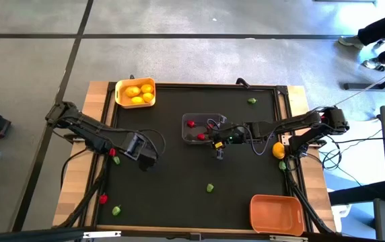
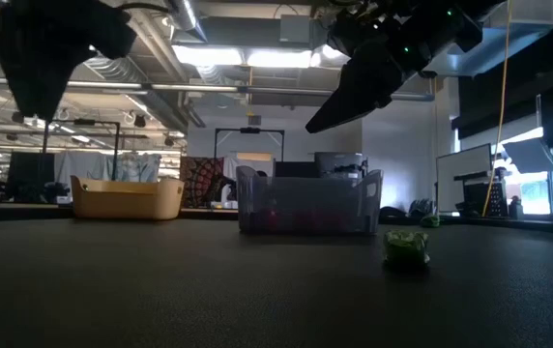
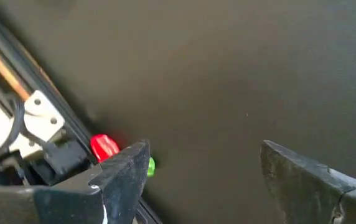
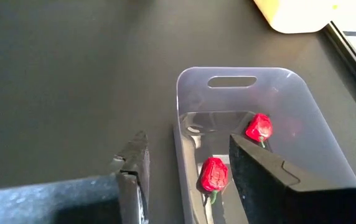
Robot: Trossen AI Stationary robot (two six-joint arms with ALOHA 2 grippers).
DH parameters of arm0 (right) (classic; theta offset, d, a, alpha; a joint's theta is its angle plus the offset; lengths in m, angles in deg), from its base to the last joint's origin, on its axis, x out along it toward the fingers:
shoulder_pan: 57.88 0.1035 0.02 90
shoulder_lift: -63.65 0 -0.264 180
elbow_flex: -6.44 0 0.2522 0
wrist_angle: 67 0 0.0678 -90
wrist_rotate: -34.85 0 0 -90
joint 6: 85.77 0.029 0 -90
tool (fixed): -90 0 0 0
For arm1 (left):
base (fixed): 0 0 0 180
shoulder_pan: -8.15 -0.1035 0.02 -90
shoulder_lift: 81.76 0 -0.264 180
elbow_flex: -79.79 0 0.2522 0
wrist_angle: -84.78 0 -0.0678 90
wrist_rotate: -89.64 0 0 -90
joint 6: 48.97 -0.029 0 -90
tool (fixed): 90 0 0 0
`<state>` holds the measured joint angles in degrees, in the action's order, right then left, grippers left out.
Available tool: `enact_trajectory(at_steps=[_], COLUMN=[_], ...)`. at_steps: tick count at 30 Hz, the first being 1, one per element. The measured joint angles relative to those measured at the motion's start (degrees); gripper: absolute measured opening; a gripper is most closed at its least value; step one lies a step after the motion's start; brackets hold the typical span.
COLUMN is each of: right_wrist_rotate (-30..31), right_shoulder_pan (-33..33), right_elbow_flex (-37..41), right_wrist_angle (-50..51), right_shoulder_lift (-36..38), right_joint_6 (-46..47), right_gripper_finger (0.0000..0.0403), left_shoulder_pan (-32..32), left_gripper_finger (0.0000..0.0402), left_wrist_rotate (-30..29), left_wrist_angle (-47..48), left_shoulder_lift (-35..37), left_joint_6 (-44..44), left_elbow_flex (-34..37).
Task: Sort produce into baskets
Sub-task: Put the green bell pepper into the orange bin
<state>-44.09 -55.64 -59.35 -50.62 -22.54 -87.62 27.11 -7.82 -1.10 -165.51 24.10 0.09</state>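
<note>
table (image 1: 179, 175), black mat, seen from above, clock directions taken from the mat's centre:
- clear basket (image 1: 202, 128) just above centre; holds two red pieces (image 4: 215, 175), one deeper in, one nearer the right gripper
- yellow basket (image 1: 135, 93) at 11 o'clock, on the mat's corner; holds yellow lemon-shaped fruits (image 1: 133, 92)
- orange basket (image 1: 276, 213) at 5 o'clock, near the front corner
- green piece (image 1: 210, 188) at 6 o'clock, loose on the mat, well apart from any basket
- green piece (image 1: 252, 101) at 1 o'clock, near the far edge
- yellow-orange fruit (image 1: 278, 150) at 3 o'clock, at the mat's edge beside the right arm
- red piece (image 1: 112, 152) at 9 o'clock, just inside the mat's left edge; another red piece (image 1: 103, 199) and a green piece (image 1: 116, 210) at 8 o'clock
- right gripper (image 1: 217, 142) over the clear basket's near rim, jaws apart, nothing between them
- left gripper (image 3: 206, 180) at 9 o'clock above bare mat, jaws wide apart and empty
</note>
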Motion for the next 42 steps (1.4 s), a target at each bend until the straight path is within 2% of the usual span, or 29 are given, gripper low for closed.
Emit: enact_trajectory(at_steps=[6, 14, 20, 32, 42], right_wrist_rotate=[-0.1, -0.3, -0.4, -0.5, -0.5], right_shoulder_pan=[0.0, 0.0, 0.0, 0.0, 0.0], right_elbow_flex=[0.0, 0.0, 0.0, 0.0, 0.0], right_wrist_angle=[0.0, 0.1, 0.1, 0.2, 0.1], right_shoulder_lift=[0.0, 0.0, 0.0, 0.0, 0.0], right_joint_6=[0.0, 0.0, 0.0, 0.0, 0.0], right_gripper_finger=[0.0160, 0.0160, 0.0160, 0.0160, 0.0160], left_shoulder_pan=[3.4, 5.9, 6.7, 8.5, 8.9], left_gripper_finger=[0.0296, 0.0296, 0.0296, 0.0296, 0.0296], left_wrist_rotate=[1.6, 10.0, 10.2, 10.3, 10.1], left_wrist_angle=[0.8, -3.1, -5.7, -10.0, -11.1], left_shoulder_lift=[-0.2, -0.2, -0.2, -0.4, -0.4], left_joint_6=[9.5, 18.8, 28.8, 38.1, 42.1], left_elbow_flex=[1.6, 8.3, 11.4, 18.3, 24.4])
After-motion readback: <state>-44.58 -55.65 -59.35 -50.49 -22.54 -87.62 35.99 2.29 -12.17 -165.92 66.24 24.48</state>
